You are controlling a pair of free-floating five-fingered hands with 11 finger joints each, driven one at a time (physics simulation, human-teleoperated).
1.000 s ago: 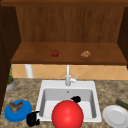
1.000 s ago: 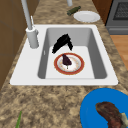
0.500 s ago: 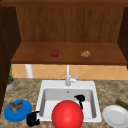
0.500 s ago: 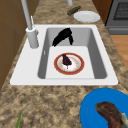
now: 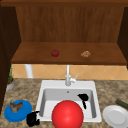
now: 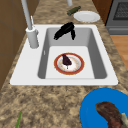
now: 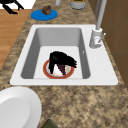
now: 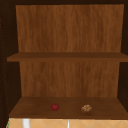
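My right hand [image 5: 83, 98] hovers open over the right part of the white sink [image 5: 45, 86], holding nothing. In the left side view this right hand [image 6: 65, 30] is beyond a red-rimmed dish [image 6: 58, 70] on the sink floor. A small dark piece [image 6: 66, 60] lies on the dish. From the right, the right hand [image 7: 61, 60] partly covers the red-rimmed dish [image 7: 47, 72]. In the front view the dish [image 5: 67, 115] is hidden behind a big red ball. My left hand [image 5: 32, 118] floats open by the sink's front left corner, next to a blue plate [image 5: 23, 112].
The blue plate carries a brown piece of meat [image 6: 110, 113]. A white plate [image 5: 115, 115] and a green cucumber [image 6: 73, 10] lie right of the sink. The faucet [image 5: 68, 77] stands at the back. On the shelf sit a red apple [image 8: 55, 107] and a brown lump [image 8: 86, 108].
My right hand has drifted to the right over the sink, away from the dish. The left hand has stayed where it was.
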